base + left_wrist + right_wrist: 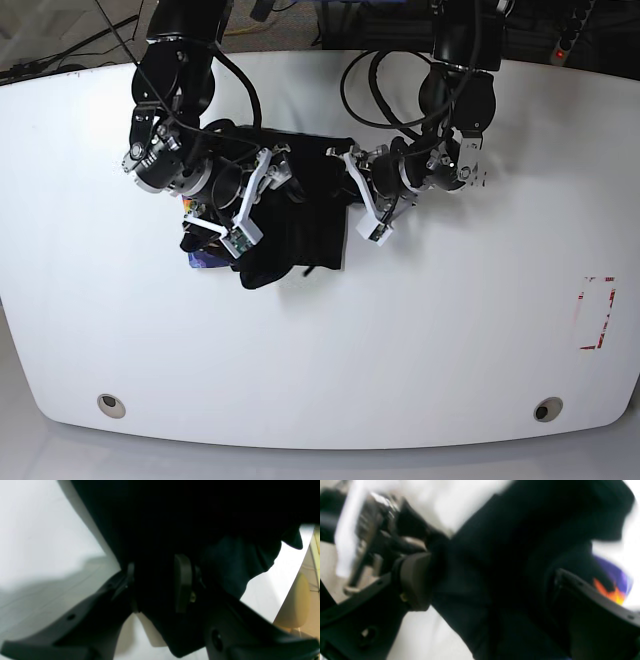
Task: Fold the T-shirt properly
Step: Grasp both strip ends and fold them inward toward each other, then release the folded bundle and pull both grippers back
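The black T-shirt (300, 215) lies bunched in a heap at the middle of the white table (450, 330). Its purple and orange print (615, 587) shows at the heap's left edge (200, 258). My left gripper (155, 582) is shut on a thick fold of the T-shirt (175, 517) at the heap's right side (358, 196). My right gripper (490, 585) stands open over the left part of the heap (252, 205). Its fingers (415, 580) are far apart, with loose black cloth lying between them. The right wrist view is blurred.
A red-outlined rectangle (597, 313) is marked near the table's right edge. Two round holes (111, 404) (545, 408) sit near the front edge. Cables (365, 90) hang behind the arms. A cream chair (295, 602) stands beyond the table's edge.
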